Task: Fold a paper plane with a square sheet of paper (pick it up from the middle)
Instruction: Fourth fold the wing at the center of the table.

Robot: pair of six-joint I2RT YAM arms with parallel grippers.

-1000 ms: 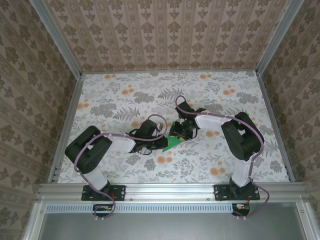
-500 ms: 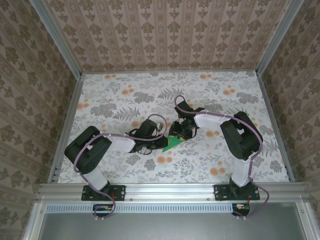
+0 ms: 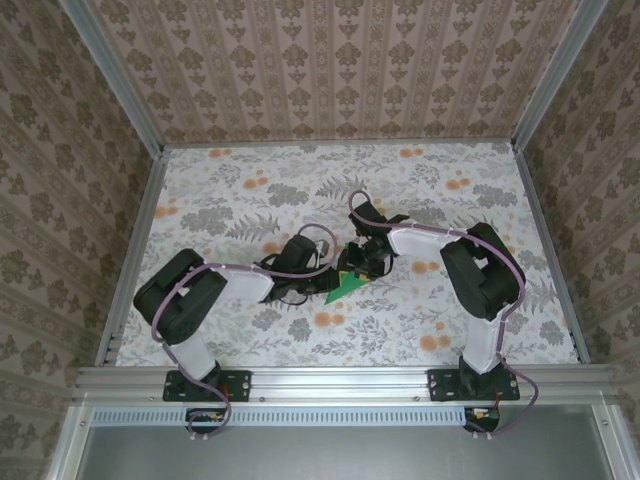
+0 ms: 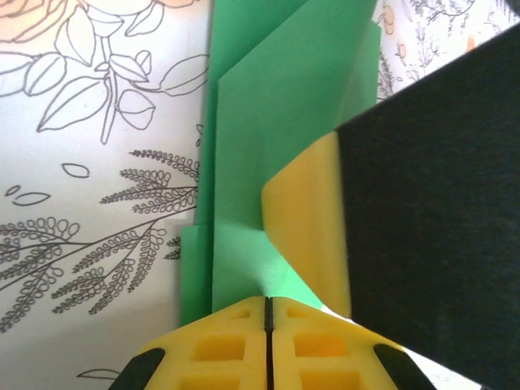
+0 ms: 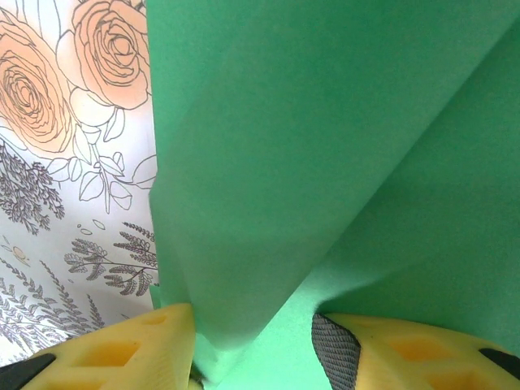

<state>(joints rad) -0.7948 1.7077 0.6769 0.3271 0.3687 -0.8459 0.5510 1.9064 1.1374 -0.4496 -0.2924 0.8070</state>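
A: The left gripper (image 4: 266, 307), how do its fingers stand?

B: Pressed together, with only a thin seam between the yellow tips. They meet the near edge of the green paper (image 4: 276, 122). I cannot tell whether a layer is caught in that seam.

A: And the right gripper (image 5: 252, 325)?

B: Its fingers are apart, one on each side of a fold in the paper (image 5: 325, 122), which runs down into the gap between them. In the left wrist view a yellow finger (image 4: 305, 227) of that gripper rests on top of the sheet.

A: Where does the paper lie?

B: On the table (image 3: 250, 190), around its middle, between the left gripper (image 3: 318, 283) and the right gripper (image 3: 358, 268). From above it (image 3: 345, 287) shows as a small green triangle, its point towards the arm bases.

A: What does it look like close up?

B: It is bright green, plain and unmarked, and already folded. The left wrist view shows several layers with long straight edges running away from the camera and a stepped edge on the left. The right wrist view shows two broad faces meeting along a slanting crease, with printed orange roses (image 5: 41, 97) on the table beside them.
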